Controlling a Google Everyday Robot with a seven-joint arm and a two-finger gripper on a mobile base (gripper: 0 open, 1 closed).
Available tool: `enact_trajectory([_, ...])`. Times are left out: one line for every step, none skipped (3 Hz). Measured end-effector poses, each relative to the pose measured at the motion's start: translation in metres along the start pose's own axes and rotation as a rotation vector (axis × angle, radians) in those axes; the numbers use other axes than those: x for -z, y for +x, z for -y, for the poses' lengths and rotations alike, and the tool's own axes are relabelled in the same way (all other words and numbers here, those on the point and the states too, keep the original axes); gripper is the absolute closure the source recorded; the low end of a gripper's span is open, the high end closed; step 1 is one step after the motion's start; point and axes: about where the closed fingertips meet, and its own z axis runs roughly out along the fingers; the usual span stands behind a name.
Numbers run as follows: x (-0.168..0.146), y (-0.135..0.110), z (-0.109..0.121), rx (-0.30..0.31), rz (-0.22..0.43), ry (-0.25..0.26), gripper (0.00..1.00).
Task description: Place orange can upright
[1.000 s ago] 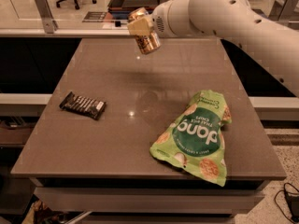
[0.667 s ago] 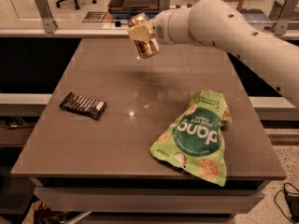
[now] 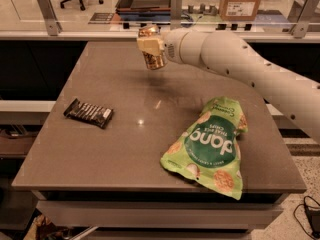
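The orange can [image 3: 154, 59] hangs nearly upright in the air above the far middle of the brown table [image 3: 125, 149], its shiny top end just showing. My gripper [image 3: 151, 46] is shut on the orange can from the right side, its cream finger crossing the can's upper half. The white arm reaches in from the right edge of the camera view. A faint shadow lies on the table below the can.
A dark candy bar wrapper [image 3: 88, 113] lies flat on the table's left side. A large green chip bag [image 3: 210, 145] lies near the front right corner. A glass barrier with metal posts [image 3: 45, 11] runs behind the table's far edge.
The arm has carried the can slightly to the left and a little lower, and the can has turned closer to upright.
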Motion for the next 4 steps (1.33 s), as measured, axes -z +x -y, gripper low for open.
enact_trajectory([-0.003, 0.005, 0.002, -0.024, 0.047, 0.002, 1.00])
enact_trajectory([-0.007, 0.008, 0.004, -0.042, 0.084, -0.001, 1.00])
enact_trajectory([-0.013, 0.012, 0.004, -0.058, 0.113, -0.009, 1.00])
enact_trajectory([-0.017, 0.020, 0.004, -0.078, 0.126, -0.009, 1.00])
